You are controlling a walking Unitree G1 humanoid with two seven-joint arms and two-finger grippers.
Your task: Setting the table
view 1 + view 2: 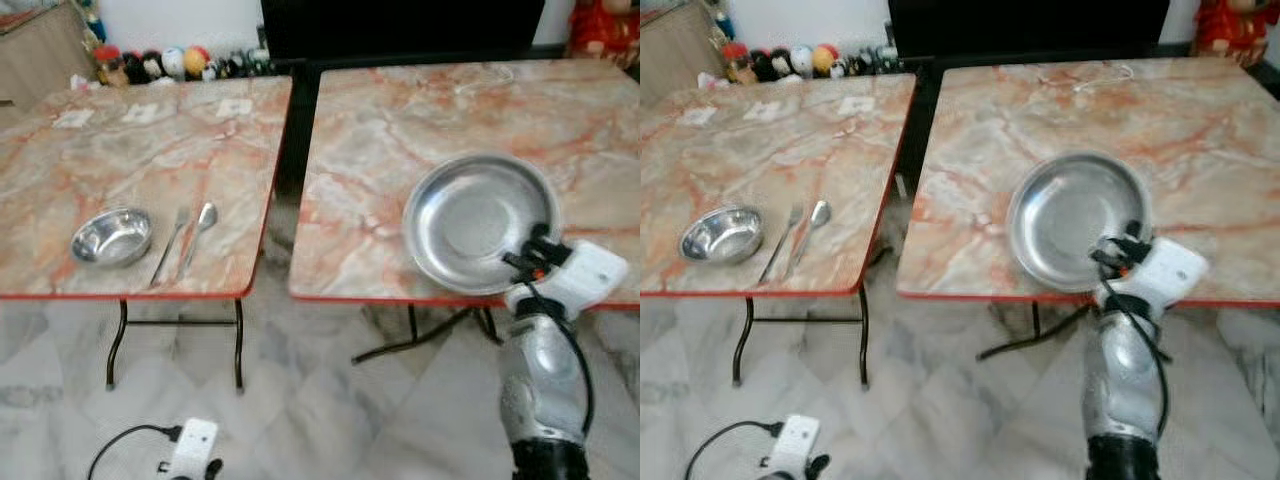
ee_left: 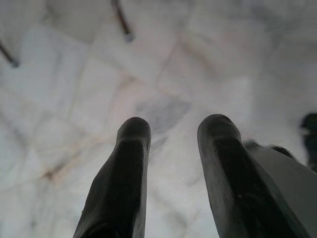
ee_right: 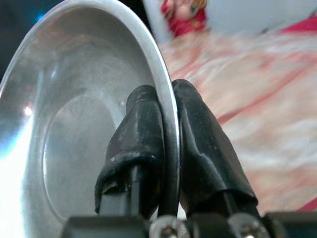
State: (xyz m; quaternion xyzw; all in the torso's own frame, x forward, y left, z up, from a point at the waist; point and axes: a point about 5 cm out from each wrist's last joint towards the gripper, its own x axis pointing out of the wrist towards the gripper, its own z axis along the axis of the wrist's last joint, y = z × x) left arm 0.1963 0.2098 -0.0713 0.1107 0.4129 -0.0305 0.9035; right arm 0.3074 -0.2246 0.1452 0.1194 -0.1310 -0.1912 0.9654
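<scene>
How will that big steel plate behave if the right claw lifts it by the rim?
Probably stiff: the steel plate looks like thin formed metal. The right claw pinches only its rim, so it may droop or pivot. Its polished surface looks slippery against the black fingers.

Head cams look down on both tables (image 1: 150, 160); wrist cams close-up.
</scene>
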